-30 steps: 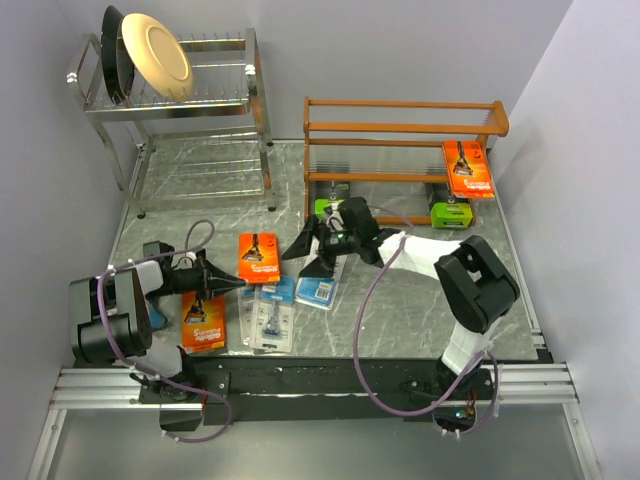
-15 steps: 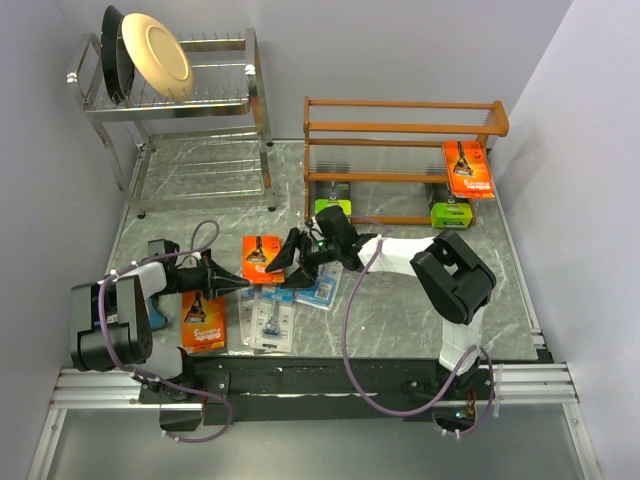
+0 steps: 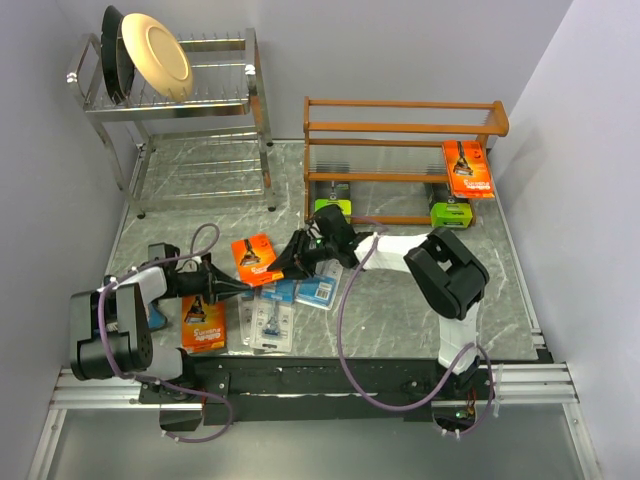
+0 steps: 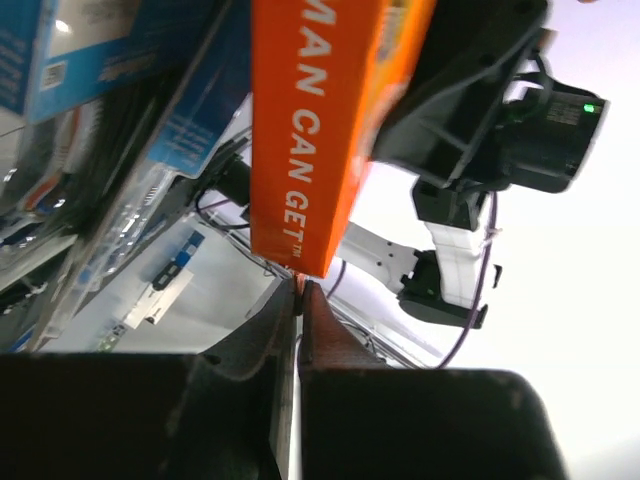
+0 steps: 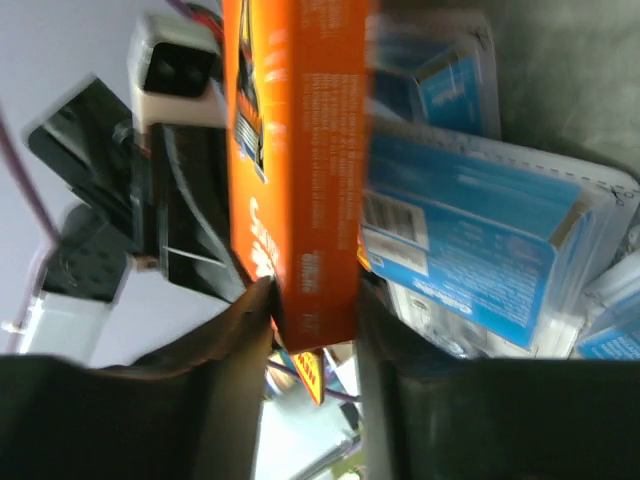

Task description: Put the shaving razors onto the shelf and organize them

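Top external, orange pack [image 3: 255, 257] now raised, tilted

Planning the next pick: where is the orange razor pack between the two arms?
Top view, left of centre: the orange razor pack is held in the right gripper, beside the blue blister cards and close to the left gripper.

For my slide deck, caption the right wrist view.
Right gripper closed on an orange razor pack, blue blister cards beside it.
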Controlling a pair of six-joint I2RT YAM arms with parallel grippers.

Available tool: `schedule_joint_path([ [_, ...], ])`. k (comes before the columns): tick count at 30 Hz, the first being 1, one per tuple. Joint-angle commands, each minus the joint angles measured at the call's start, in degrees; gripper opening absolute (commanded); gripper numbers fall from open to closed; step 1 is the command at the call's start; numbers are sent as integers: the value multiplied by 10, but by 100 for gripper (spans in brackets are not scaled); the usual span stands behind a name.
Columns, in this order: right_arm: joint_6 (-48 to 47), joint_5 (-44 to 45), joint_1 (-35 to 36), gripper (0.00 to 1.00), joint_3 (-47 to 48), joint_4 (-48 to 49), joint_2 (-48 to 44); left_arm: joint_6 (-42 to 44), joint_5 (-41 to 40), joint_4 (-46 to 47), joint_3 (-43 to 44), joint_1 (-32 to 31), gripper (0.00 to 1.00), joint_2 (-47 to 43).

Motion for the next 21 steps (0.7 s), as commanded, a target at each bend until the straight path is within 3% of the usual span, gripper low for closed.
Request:
schedule_joint_path([
  [1, -34, 3, 1, 27, 17, 24, -34, -4, -6, -2, -6, -5, 15, -23],
  [2, -42, 3, 1, 25, 12, 22, -42, -3, -9, -1, -5, -5, 19, -27],
  [3, -53, 3, 1, 23, 6, 18, -50, 1, -20, -4, -2, -5, 36, -28],
  [6, -108, -4, -10, 20, -1, -10, -95, 42, -22, -38, 23, -5, 57, -40],
  [9, -212, -2, -35, 18, -3, -105, -179, 73, -2, -71, 56, -5, 68, -53],
  [15, -421, -6, -100, 18, 2, -345, -320, 157, -29, -103, 137, -23, 72, -61],
  [18, -491, 3, -145, 18, -12, -421, -391, 221, -95, -81, 191, -90, 71, -56],
  [21, -528, 20, -198, 17, -17, -462, -452, 278, -159, -53, 239, -209, 70, -57],
])
